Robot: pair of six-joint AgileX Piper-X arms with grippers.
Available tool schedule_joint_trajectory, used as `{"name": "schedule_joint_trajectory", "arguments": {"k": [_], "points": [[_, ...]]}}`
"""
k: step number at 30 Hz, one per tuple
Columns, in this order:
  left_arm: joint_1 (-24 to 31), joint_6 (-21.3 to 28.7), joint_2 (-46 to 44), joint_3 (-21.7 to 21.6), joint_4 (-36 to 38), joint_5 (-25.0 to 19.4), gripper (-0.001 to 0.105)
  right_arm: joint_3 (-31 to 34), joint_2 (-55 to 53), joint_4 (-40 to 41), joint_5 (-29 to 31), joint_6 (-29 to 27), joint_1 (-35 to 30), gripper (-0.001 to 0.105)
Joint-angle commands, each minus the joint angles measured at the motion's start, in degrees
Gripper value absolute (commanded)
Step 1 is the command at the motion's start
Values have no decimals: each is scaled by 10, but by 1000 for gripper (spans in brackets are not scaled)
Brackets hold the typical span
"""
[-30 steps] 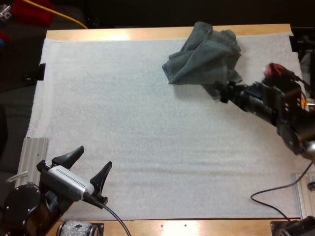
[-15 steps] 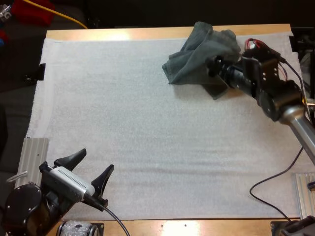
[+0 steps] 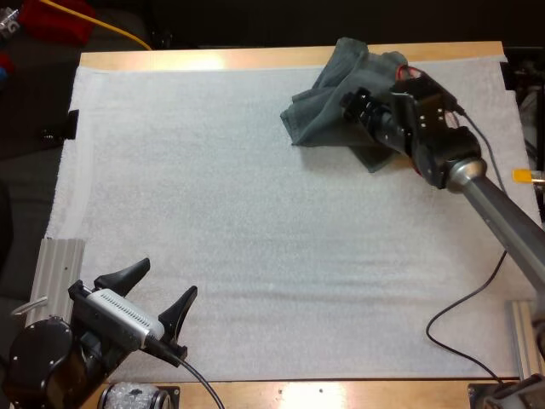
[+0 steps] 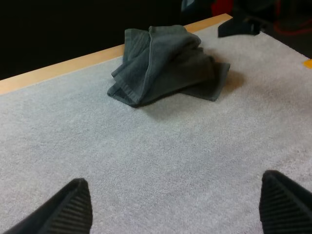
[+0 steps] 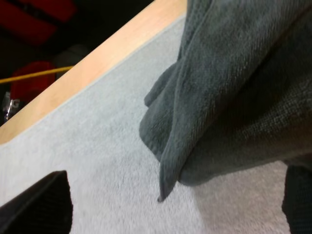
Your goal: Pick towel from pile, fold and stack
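The crumpled dark grey-green towel [image 3: 319, 111] lies in a heap at the far right of the white mat [image 3: 255, 213], close to the far edge of the wooden worktop [image 3: 213, 58]. The right hand [image 3: 356, 109] hangs over the right side of the heap. In its own wrist view its two black fingers stand wide apart with the towel [image 5: 234, 87] between and ahead of them, and they grip nothing. The left hand [image 3: 162, 281] rests at the near left corner of the mat, well apart from the towel [image 4: 165, 63], its fingers also spread and holding nothing.

By my judgement the task is at its very start. The first grasp is not yet made, the cloth is bunched rather than spread, and lifting, laying flat, folding and stacking are all left to do.

By count there is one towel, one mat and two hands.
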Motion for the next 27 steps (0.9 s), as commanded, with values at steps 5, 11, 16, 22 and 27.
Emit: {"name": "schedule_joint_trajectory", "arguments": {"k": [5,11,16,22,27], "points": [[-2,-2,2,-3,-4,4,68,-6,34,-59,-28,23,0,85],[-2,-2,2,-3,-4,4,68,-6,55,-88,-33,28,-2,85],[-2,-2,2,-3,-4,4,68,-6,67,-102,-47,34,-20,85],[-2,-2,2,-3,-4,4,68,-6,79,-135,-93,48,-40,85],[-2,-2,2,-3,-4,4,68,-6,92,-164,-119,54,-52,85]]}}
